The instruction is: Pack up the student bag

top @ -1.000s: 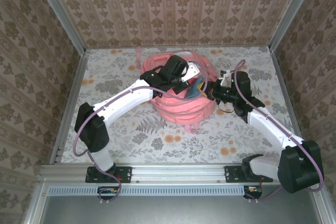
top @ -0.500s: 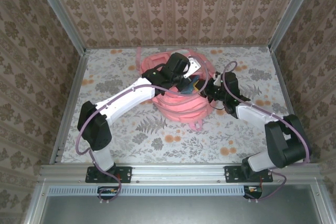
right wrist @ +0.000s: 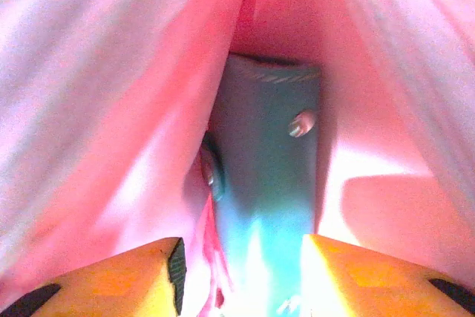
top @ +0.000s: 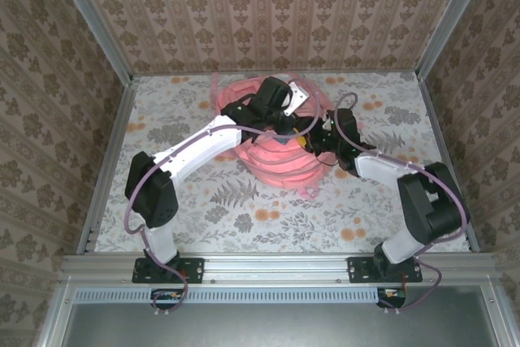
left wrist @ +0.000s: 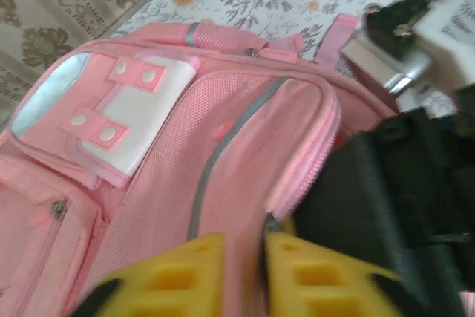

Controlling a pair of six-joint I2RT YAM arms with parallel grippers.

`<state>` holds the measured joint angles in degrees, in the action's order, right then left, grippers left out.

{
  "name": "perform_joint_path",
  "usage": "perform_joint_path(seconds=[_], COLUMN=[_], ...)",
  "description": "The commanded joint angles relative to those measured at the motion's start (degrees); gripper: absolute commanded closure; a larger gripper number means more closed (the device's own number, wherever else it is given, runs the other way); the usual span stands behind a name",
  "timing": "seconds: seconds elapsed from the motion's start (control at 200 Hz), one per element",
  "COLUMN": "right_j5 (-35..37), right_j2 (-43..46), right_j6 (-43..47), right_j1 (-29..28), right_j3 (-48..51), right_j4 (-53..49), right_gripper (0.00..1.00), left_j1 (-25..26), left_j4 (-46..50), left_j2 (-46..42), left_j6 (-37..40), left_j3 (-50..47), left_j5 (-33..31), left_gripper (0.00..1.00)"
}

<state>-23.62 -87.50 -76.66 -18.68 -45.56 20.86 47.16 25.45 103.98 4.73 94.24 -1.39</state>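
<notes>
With the right end effector (right wrist: 241,272) open around the teal case (right wrist: 271,183) inside the student bag (top: 276,160) and the left end effector (left wrist: 245,272) pinching its zipper edge, fabric could snag the case.

White arm links (top: 199,145), black joints, purple cables, yellow fingers (right wrist: 119,276).

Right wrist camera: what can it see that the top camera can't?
The right wrist camera looks inside the student bag: pink lining on both sides and a teal case standing between the right gripper's yellow fingers, which sit apart around it. The top camera instead shows the left gripper at the bag's opening, both white arms, and the flowered table. Both show the pink bag and the right gripper reaching into it.
</notes>
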Motion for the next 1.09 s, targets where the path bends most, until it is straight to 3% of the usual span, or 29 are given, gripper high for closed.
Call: perform_joint_path(seconds=[0.0,0.14,0.3,0.48,0.6,0.81,0.96,1.09], right_j5=[2.7,3.3,9.2,13.8,16.1,19.2,17.3,17.0], right_j2=[7.1,11.5,15.7,17.5,17.0,11.8,8.6,8.2], right_j6=[1.7,3.6,8.2,15.5,18.9,21.6,21.1,20.9], right_j1=[0.5,1.6,1.7,0.3,-3.1,-10.8,-13.2,-13.9], right_j3=[0.8,1.4,2.2,-1.9,-5.5,-10.9,-11.5,-11.1], right_j4=[-15.8,-27.5,-35.3,-42.5,-44.8,-46.5,-44.6,-44.3], right_gripper=[0.52,0.52,0.52,0.49,0.45,0.41,0.41,0.41], left_j1=[-3.2,-7.2,-12.8,-19.7,-25.7,-32.4,-33.7,-32.5], left_j4=[-4.5,-5.2,-6.3,-2.2,-5.0,-8.3,-17.2,-19.0], left_j2=[-6.7,-12.1,-18.3,-20.3,-19.6,-12.5,-6.6,-3.1], left_j6=[-5.1,-9.7,-15.3,-25.7,-32.9,-43.5,-48.1,-48.6], left_j3=[-4.1,-9.4,-17.9,-24.4,-28.7,-28.5,-26.7,-24.1], left_j5=[7.3,9.6,8.7,3.2,10.3,17.0,25.1,25.1], left_gripper=[0.6,0.43,0.36,0.34,0.33,0.34,0.37,0.37])
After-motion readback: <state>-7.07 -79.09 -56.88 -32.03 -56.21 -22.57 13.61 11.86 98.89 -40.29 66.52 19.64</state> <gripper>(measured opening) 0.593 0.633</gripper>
